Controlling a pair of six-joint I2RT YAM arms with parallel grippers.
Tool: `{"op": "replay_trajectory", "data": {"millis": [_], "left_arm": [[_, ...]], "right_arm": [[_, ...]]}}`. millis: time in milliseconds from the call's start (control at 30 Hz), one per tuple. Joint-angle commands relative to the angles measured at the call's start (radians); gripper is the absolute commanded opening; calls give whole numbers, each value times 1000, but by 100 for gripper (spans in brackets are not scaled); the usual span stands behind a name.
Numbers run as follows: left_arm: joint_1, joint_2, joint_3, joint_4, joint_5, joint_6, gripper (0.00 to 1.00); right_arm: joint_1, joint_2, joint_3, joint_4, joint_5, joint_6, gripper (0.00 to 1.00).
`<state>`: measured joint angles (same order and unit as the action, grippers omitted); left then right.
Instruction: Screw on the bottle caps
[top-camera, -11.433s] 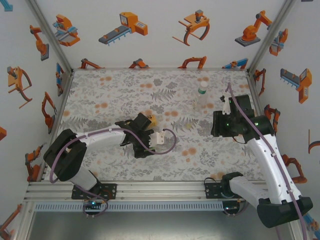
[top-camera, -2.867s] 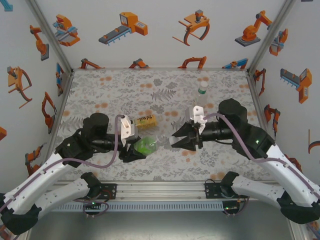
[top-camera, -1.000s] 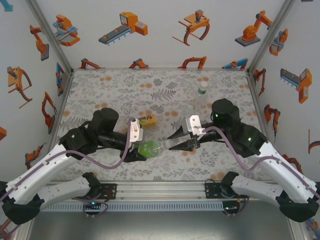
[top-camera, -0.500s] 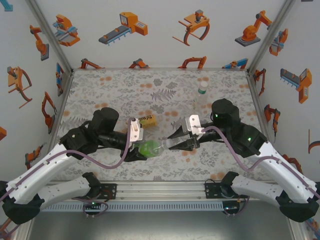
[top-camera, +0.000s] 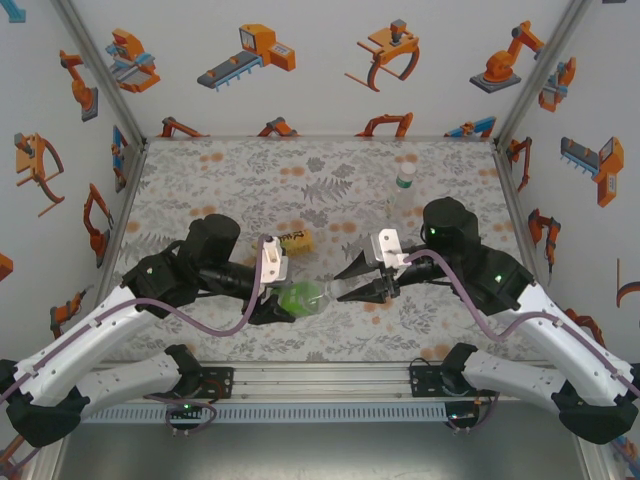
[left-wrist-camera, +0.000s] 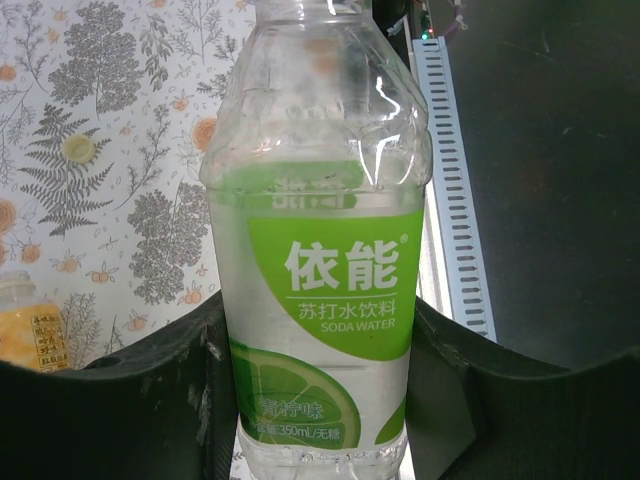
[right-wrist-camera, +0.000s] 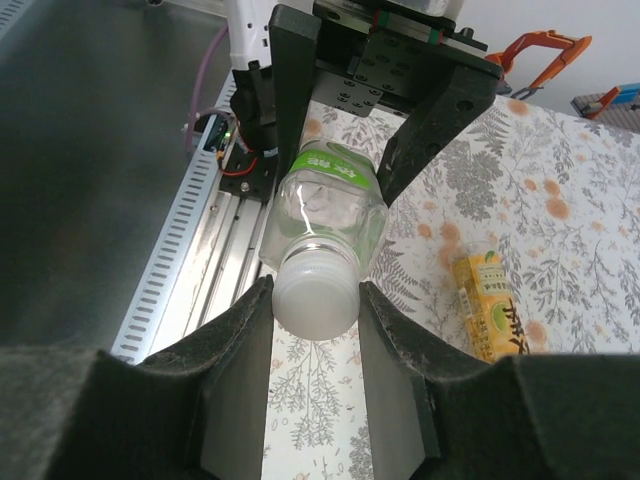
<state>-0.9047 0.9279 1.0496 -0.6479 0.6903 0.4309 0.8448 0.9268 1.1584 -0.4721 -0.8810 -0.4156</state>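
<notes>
Just beyond my left gripper (top-camera: 281, 303), a clear plastic bottle with a yellow label (top-camera: 293, 240) lies on its side on the floral-printed table (top-camera: 220, 190). A plain clear bottle (top-camera: 402, 200) stands upright at the far right, well apart from both grippers. My left gripper is clamped on the clear ribbed plastic bottle with the glossy green label (left-wrist-camera: 320, 300), holding it level above the table, neck toward my right gripper (top-camera: 352, 290). That gripper's padded fingers (right-wrist-camera: 238, 380) are closed on the smooth pale round cap (right-wrist-camera: 315, 295) sitting on the neck. A few moments ago my grippers stood apart; now they meet at the neck.
</notes>
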Motion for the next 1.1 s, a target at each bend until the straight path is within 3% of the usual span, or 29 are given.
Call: {"op": "replay_trajectory", "data": {"millis": [0, 667, 1067], "left_arm": [[-11, -4, 35, 36, 60, 5, 0], [-16, -10, 31, 77, 98, -21, 0], [-16, -24, 9, 137, 91, -47, 0]], "right_arm": [[6, 14, 6, 9, -46, 9, 7], [23, 9, -12, 27, -85, 15, 4], [39, -24, -97, 175, -58, 152, 0]]}}
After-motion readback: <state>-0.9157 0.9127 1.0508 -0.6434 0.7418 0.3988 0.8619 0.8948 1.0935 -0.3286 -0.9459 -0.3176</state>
